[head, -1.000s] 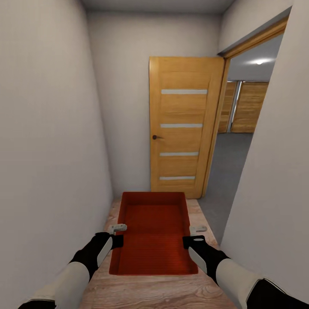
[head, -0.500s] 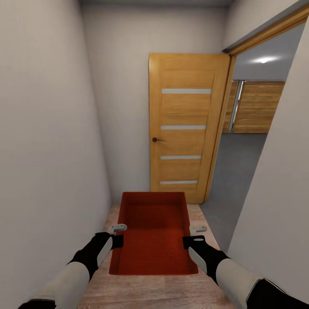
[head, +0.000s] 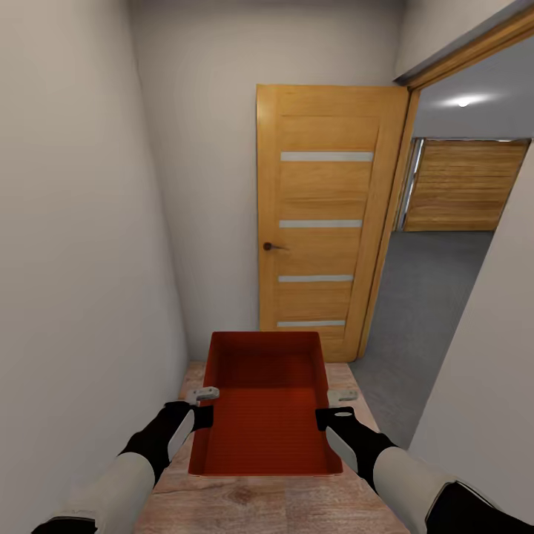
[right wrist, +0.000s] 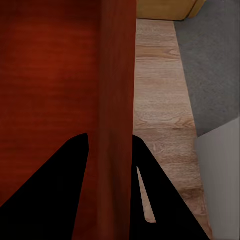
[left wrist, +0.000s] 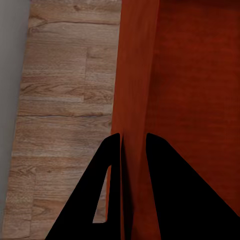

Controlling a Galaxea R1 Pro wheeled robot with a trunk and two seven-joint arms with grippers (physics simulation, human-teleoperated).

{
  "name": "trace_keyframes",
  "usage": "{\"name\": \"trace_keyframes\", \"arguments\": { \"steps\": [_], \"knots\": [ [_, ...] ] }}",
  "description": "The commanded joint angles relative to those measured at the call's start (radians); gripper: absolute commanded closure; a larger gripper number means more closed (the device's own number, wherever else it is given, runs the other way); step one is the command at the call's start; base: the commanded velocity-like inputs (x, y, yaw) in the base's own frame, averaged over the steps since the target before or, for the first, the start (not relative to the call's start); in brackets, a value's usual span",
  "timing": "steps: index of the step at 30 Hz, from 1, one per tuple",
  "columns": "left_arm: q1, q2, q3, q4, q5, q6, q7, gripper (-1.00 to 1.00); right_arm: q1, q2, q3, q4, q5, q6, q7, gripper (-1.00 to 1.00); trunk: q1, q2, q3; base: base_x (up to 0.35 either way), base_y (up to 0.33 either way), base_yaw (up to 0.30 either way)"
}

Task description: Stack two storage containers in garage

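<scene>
While the head view shows the storage container carried between both arms facing a wooden door, the left gripper pinches one side wall and the right gripper the opposite wall.

The head view is taken from high up, looking forward and down a narrow hallway toward a wooden door. Both arms are seen from behind. The left wrist view is taken very close, looking along its jaws at one wall of the red container. The right wrist view is taken just as close, along its jaws at the other wall. The container and the wood plank floor are shared by all three views.
</scene>
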Motion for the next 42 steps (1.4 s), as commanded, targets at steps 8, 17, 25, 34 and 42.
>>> {"name": "trace_keyframes", "arguments": {
  "steps": [8, 17, 25, 34, 42],
  "knots": [
    [0.001, 0.001, 0.004, 0.000, 0.015, 0.005, 0.012, 1.00, -0.001, -0.004, -0.034, -0.003, 0.029, -0.003, -0.066, 1.00, 0.001, -0.001, 0.000, 0.322, 0.000, 0.000],
    [0.001, 0.001, 0.004, 0.000, 0.015, 0.005, 0.012, 1.00, -0.001, -0.004, -0.034, -0.003, 0.029, -0.003, -0.066, 1.00, 0.001, -0.001, 0.000, 0.322, 0.000, 0.000],
    [0.001, 0.001, 0.004, 0.000, 0.015, 0.005, 0.012, 1.00, -0.001, -0.004, -0.033, -0.003, 0.029, -0.003, -0.066, 1.00, 0.001, -0.001, 0.000, 0.322, 0.000, 0.000],
    [0.001, 0.001, 0.004, 0.000, 0.015, 0.005, 0.012, 1.00, -0.001, -0.004, -0.033, -0.003, 0.029, -0.003, -0.066, 1.00, 0.001, -0.001, 0.000, 0.322, 0.000, 0.000],
    [0.001, 0.001, 0.004, -0.003, 0.015, 0.005, 0.012, 1.00, -0.001, -0.006, -0.034, -0.003, 0.029, -0.003, -0.066, 1.00, 0.001, -0.001, 0.000, 0.320, 0.000, 0.000]
  ]
}}
